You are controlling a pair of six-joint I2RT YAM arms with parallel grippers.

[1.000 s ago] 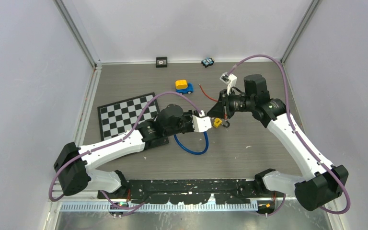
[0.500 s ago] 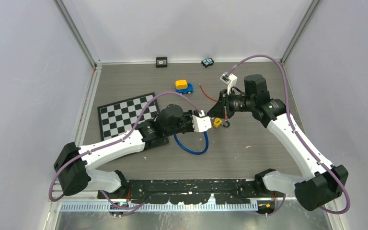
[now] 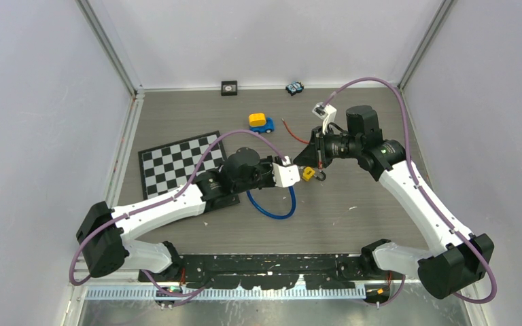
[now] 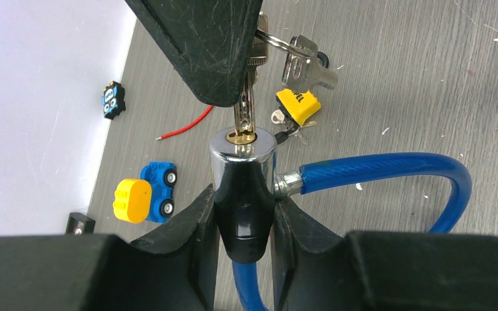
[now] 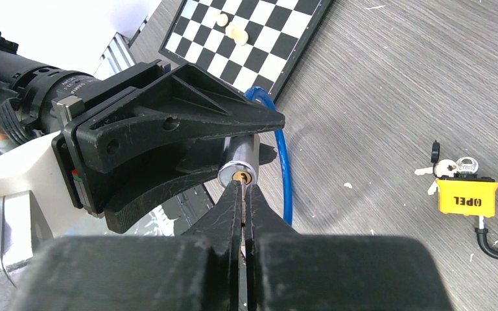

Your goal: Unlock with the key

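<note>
No recent movement is seen. The cable-lock cylinder (image 4: 242, 162) is pinched by the left gripper (image 4: 243, 217), the inserted key (image 4: 244, 110) by the right gripper (image 5: 242, 194); turning is judged pending.

Chrome lock cylinder (image 4: 242, 175) sits raised mid-table — its blue cable (image 4: 389, 170) loops toward the near side. A silver key (image 4: 244, 107) meets its keyhole tip-first.
</note>
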